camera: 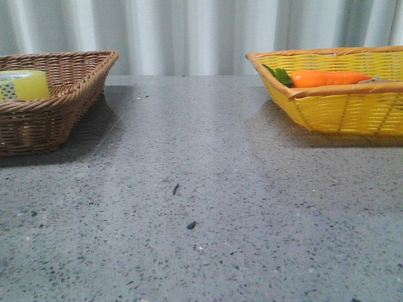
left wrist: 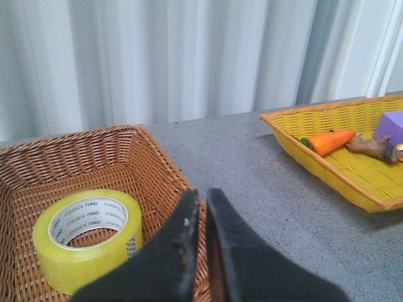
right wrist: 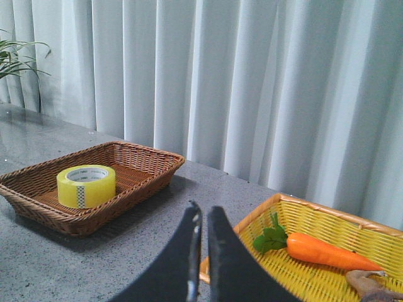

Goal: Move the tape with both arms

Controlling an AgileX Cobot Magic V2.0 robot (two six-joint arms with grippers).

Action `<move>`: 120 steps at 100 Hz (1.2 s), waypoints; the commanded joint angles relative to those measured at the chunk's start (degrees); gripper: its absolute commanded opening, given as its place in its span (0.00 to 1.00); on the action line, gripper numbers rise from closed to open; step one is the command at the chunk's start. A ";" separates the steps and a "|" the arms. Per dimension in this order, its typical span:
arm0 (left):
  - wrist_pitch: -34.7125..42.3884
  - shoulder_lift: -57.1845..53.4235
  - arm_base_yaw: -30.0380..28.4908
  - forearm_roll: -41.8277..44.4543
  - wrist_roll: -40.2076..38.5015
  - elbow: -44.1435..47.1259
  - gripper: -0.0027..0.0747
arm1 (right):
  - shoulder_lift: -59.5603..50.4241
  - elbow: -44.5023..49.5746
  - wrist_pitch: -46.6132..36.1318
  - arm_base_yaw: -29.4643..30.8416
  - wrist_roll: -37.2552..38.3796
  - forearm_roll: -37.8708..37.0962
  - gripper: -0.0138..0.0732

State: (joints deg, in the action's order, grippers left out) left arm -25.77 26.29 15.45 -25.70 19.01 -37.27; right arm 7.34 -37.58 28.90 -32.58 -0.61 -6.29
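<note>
In the front view we see only the top of the tape above the brown basket's wall, and both baskets run off frame. Its green lettering stays unreadable.

A grey, speckled stone counter is seen, with a matte sheen. Two baskets are set directly on it, well apart: a brown wicker basket at the far left and a yellow woven basket at the far right. Two small dark specks are noted on the bare surface between them, nearer the front.
</note>
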 commanded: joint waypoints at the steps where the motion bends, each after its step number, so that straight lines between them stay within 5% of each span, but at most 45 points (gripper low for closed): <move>1: 3.96 0.32 0.43 -1.48 -0.07 -1.47 0.01 | 0.76 -1.25 -4.91 0.10 0.00 -1.12 0.11; 39: 5.57 -0.76 0.15 -0.56 0.07 1.03 0.01 | 0.76 -1.25 -4.91 0.10 0.00 -1.12 0.11; 75: 36.63 -21.59 -0.76 10.63 -2.47 34.15 0.01 | 0.76 -1.25 -4.91 0.10 0.00 -1.12 0.11; 120: 11.50 -28.09 -5.50 19.20 -20.74 38.01 0.01 | 0.76 -1.25 -4.79 0.10 0.00 -1.12 0.11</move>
State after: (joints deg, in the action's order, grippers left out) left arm -12.65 -0.29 10.41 -7.82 1.88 0.28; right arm 7.24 -37.58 28.87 -32.58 -0.61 -6.39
